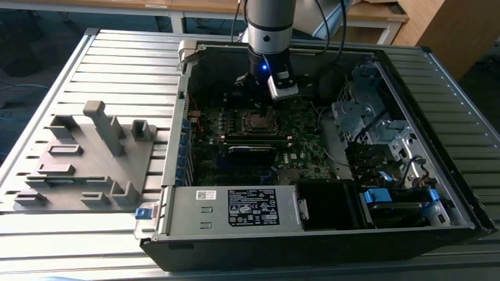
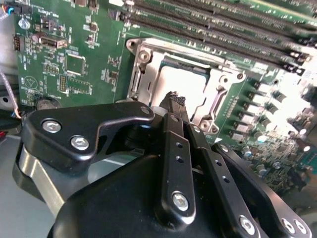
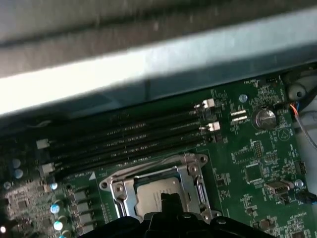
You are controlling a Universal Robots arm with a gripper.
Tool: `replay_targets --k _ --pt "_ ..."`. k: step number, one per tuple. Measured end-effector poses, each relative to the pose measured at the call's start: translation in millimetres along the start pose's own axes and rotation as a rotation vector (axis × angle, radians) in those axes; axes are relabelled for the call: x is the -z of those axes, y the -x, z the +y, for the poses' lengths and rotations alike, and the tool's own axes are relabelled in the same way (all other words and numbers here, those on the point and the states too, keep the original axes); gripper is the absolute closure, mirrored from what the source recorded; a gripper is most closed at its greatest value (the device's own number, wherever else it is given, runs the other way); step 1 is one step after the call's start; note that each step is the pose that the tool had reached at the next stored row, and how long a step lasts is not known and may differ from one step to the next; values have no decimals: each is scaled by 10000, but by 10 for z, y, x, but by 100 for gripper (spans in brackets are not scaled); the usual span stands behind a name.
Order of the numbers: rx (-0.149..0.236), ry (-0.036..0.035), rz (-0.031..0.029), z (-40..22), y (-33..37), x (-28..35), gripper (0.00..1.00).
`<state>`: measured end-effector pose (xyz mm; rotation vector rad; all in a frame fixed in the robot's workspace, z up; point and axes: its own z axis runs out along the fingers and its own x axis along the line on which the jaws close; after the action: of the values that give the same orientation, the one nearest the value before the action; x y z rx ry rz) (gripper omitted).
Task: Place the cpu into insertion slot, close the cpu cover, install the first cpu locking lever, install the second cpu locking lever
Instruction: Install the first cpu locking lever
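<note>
Silvery cpu (image 2: pixel 181 84) lies flat, face up, inside the insertion slot (image 2: pixel 143 74) on the motherboard (image 2: pixel 74 59). Cpu cover (image 3: pixel 195 181) frames it, closed down around the chip, its window showing the metal face. Hand (image 2: pixel 176 99) hangs directly over the cpu, black fingers (image 2: pixel 173 148) pressed together, clenched, holding nothing, tips pointing at the chip.

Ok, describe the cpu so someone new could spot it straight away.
Look inside the open computer case, on the green motherboard beside the long dark memory slots. The cpu is the flat silvery square in the metal-framed insertion slot, just beyond the fingers.
</note>
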<state>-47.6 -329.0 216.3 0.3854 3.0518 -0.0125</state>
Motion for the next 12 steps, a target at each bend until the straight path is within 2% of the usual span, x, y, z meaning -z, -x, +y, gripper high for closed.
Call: replay_targets --k 6,12 --pt "113 6 0 -68 10 -1 89" --pt "127 14 2 -73 12 24 89"
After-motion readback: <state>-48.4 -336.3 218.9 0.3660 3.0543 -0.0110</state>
